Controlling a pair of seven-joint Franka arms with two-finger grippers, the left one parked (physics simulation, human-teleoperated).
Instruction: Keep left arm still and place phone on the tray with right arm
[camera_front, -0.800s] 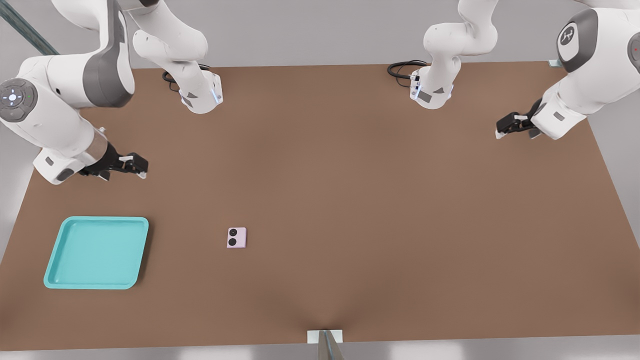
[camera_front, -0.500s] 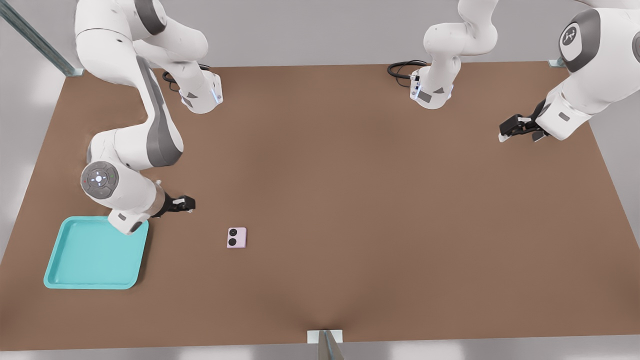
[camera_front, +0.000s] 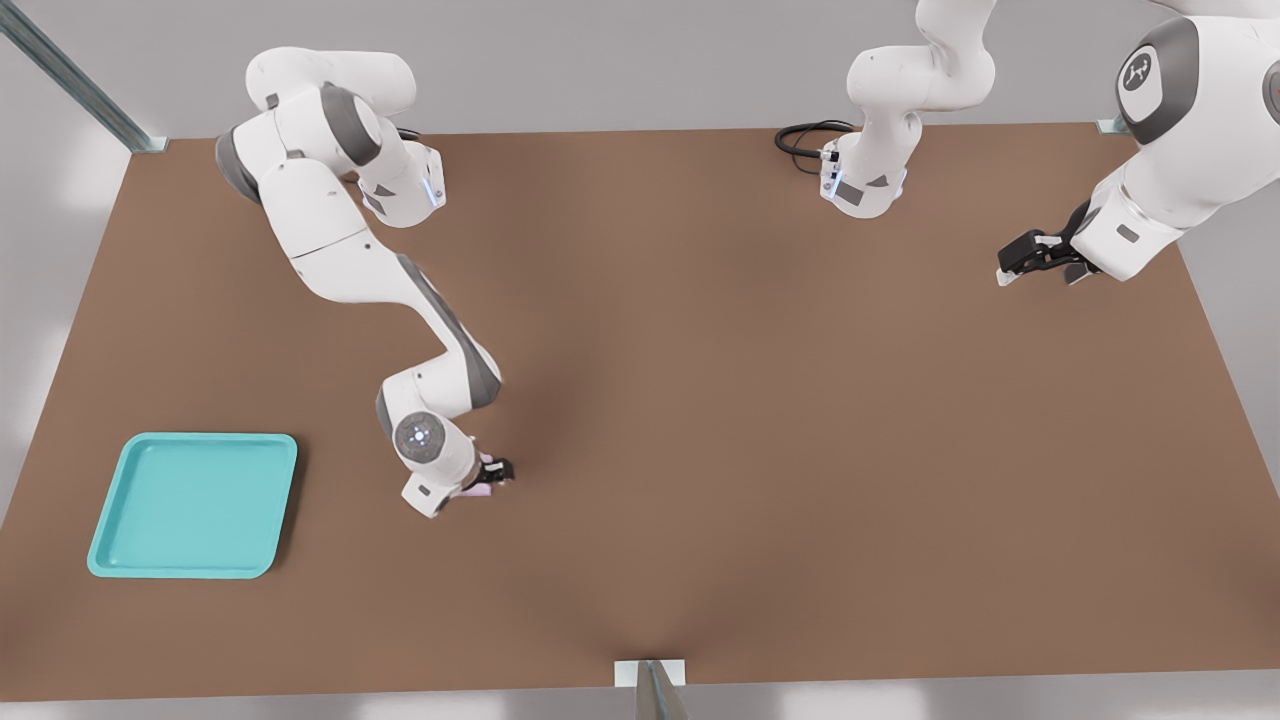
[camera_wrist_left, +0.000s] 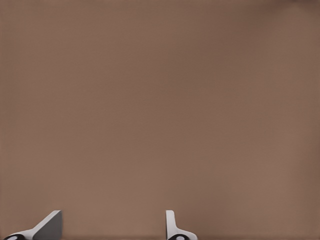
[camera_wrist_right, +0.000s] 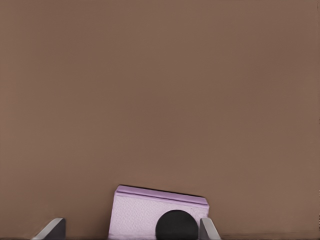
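The pale pink phone (camera_front: 480, 490) lies flat on the brown table, mostly hidden under my right arm's wrist in the front view. My gripper (camera_front: 492, 476) is down over it and open. In the right wrist view the phone (camera_wrist_right: 140, 217) sits between the two fingertips, with one black lens showing. One fingertip (camera_wrist_right: 207, 230) is right at the phone's edge and the other fingertip (camera_wrist_right: 52, 230) stands clear of it. The turquoise tray (camera_front: 190, 505) rests holding nothing at the front view's left, well apart from the phone.
The brown table (camera_front: 750, 450) stretches wide towards the front view's right. Both arm bases stand at the far edge, with a black cable (camera_front: 805, 135) coiled by one. A small white bracket (camera_front: 650, 672) sits on the near edge.
My right arm has swung from above the tray's far corner towards the front view's right and come down over the phone. Phone and tray have not moved.
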